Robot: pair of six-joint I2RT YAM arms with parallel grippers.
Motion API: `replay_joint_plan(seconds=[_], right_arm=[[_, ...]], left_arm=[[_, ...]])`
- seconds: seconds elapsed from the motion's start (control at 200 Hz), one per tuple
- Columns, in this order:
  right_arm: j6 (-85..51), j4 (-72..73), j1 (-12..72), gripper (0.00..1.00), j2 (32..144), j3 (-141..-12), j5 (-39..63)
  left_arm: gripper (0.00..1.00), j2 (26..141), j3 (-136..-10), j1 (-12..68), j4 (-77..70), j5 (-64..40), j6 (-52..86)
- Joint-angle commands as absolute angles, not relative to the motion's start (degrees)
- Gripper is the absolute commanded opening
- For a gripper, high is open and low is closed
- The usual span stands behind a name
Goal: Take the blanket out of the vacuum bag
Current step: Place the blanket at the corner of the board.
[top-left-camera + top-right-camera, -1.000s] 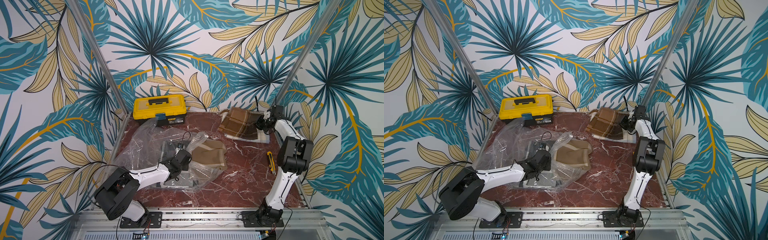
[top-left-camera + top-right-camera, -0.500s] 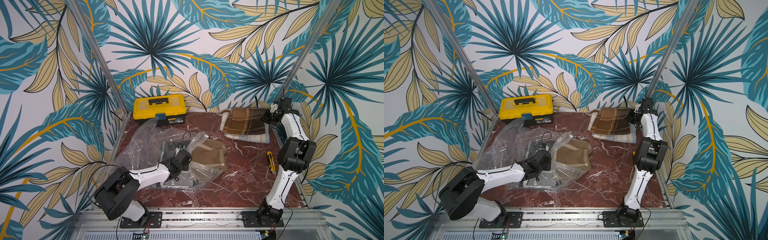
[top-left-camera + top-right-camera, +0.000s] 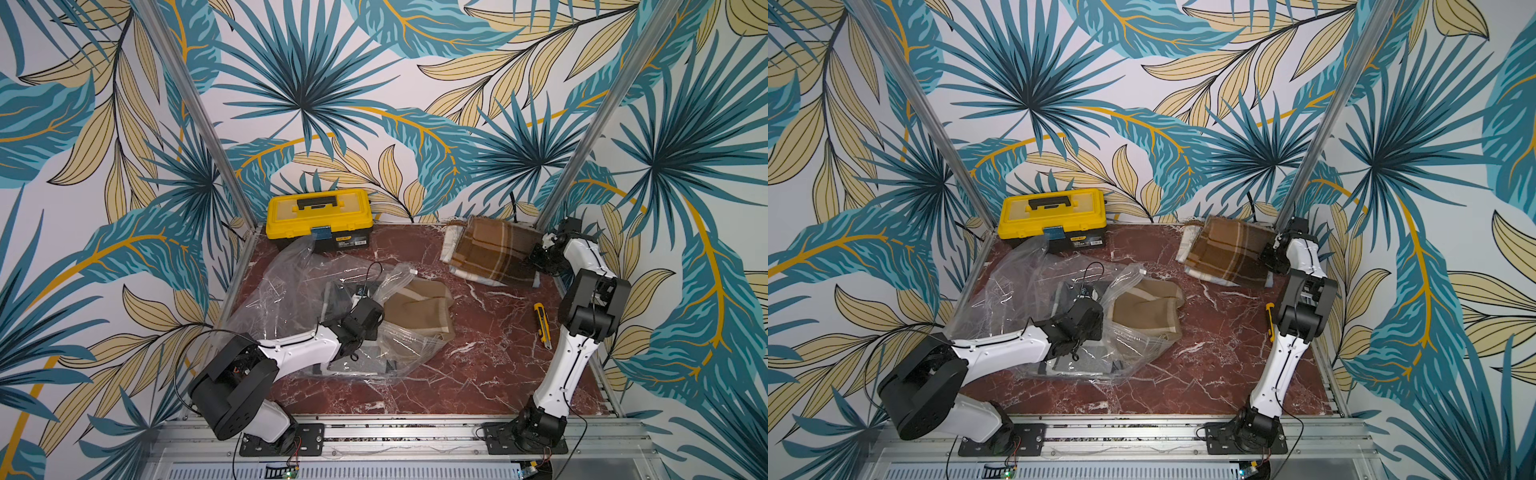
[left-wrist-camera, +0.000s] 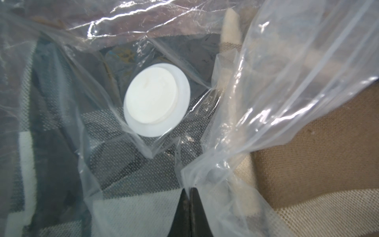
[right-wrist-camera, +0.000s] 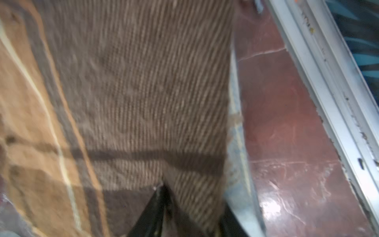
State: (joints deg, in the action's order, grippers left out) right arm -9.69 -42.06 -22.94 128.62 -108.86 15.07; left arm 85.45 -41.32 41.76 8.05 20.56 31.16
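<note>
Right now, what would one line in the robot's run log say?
left hand: shut on vacuum bag | right hand: at edge of plaid blanket, grip unclear | tan blanket: partly under bag plastic

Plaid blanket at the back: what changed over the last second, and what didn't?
The right claw dragged the plaid blanket rightward, lifting its edge, then lowered it; the blanket now lies flatter and the jaws look parted, apparently letting go. Unchanged: the left claw stays shut on the vacuum bag, with the tan blanket, yellow toolbox and utility knife where they were.
</note>
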Motion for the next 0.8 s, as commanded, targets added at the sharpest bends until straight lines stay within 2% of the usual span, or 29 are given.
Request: replay_joint_plan(seconds=[0.0,0.06,0.115,0.316,0.441,0.581,0.796], right_arm=[[-10.05,-39.03,-23.03,0.49,123.34,-106.10,16.41],[-11.17,-39.00,-23.03,0.58,122.68,-105.96,18.60],[-11.88,-37.64,-23.03,0.60,121.51,-104.93,21.03],[-13.10,-32.73,-22.85,0.62,112.96,-100.26,22.71],[-16.14,-30.75,-22.26,0.62,111.30,-98.17,30.57],[-16.04,-25.66,-20.04,0.66,108.63,-92.53,26.96],[-16.76,-19.64,-18.14,0.69,105.92,-87.87,35.41]], left_arm=[[0.00,87.13,-43.46,42.60,8.05,19.89,30.98],[0.00,87.46,-43.74,43.08,7.86,19.77,31.09],[0.00,87.38,-43.51,43.53,7.66,19.99,31.17],[0.00,86.58,-42.02,43.77,7.05,20.35,31.37],[0.00,86.49,-42.33,43.76,6.93,20.21,31.06],[0.00,86.83,-43.74,43.77,6.91,19.42,29.99],[0.00,85.95,-45.31,43.79,8.28,19.51,28.69]])
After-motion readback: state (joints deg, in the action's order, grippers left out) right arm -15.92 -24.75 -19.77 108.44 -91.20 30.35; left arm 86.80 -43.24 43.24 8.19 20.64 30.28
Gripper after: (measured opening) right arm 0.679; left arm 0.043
